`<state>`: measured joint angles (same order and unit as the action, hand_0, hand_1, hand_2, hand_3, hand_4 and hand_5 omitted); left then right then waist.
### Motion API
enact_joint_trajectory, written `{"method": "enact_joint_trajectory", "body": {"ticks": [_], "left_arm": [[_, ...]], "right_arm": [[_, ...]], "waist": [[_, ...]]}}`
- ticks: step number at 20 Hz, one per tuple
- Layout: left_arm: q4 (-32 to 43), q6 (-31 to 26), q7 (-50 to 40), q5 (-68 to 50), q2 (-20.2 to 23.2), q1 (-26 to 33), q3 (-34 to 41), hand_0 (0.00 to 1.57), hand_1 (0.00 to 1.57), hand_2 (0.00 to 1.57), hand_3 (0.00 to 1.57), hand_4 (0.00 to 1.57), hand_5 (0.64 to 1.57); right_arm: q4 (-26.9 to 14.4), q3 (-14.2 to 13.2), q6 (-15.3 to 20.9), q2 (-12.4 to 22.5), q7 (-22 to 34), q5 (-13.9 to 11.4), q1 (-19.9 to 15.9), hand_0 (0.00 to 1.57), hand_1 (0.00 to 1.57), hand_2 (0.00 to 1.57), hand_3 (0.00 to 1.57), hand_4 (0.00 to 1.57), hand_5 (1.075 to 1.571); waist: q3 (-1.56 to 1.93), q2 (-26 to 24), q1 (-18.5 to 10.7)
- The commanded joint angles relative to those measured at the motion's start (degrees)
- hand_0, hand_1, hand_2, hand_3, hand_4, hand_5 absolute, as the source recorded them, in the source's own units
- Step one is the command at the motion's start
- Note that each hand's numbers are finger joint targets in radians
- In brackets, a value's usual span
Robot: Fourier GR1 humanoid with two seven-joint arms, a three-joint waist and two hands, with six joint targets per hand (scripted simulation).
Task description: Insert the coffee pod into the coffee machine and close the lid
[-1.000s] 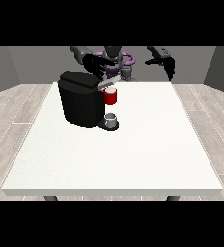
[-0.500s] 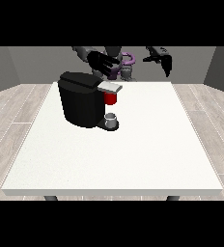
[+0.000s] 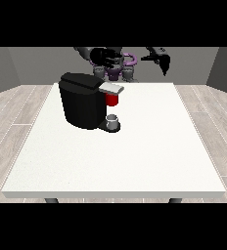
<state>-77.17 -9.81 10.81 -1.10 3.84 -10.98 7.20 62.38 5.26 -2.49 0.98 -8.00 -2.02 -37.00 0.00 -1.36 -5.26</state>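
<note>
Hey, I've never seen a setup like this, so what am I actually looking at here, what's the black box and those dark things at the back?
This is one view, from a camera across the table, facing a humanoid robot at the far edge. The black box is a coffee machine standing on the white table. A red thing at the machine sits under its grey lid, and a small grey thing rests on the machine's base below. The dark shapes at the back are the robot's two hands: the hand at the view's left hovers behind the machine, and the hand at the view's right hangs in the air. Neither visibly holds anything.
</note>
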Motion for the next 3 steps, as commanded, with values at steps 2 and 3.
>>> {"method": "enact_joint_trajectory", "body": {"ticks": [2,3], "left_arm": [[1.4,1.3,-0.5,-0.1,0.0,2.0,1.1,0.00,0.00,0.00,0.00,0.19,1.571],[3.7,-0.8,-0.4,-1.8,3.5,2.1,4.1,0.00,0.00,0.00,0.00,0.19,1.571]], "right_arm": [[4.4,4.9,1.2,-0.9,-3.9,6.3,13.3,0.00,0.00,0.00,0.00,0.25,1.571],[6.4,5.3,0.2,-0.9,-1.1,6.7,14.2,0.00,0.00,0.00,0.00,0.16,1.571]], "waist": [[0.02,-4.5,4.3],[0.00,-5.5,6.9]]}}
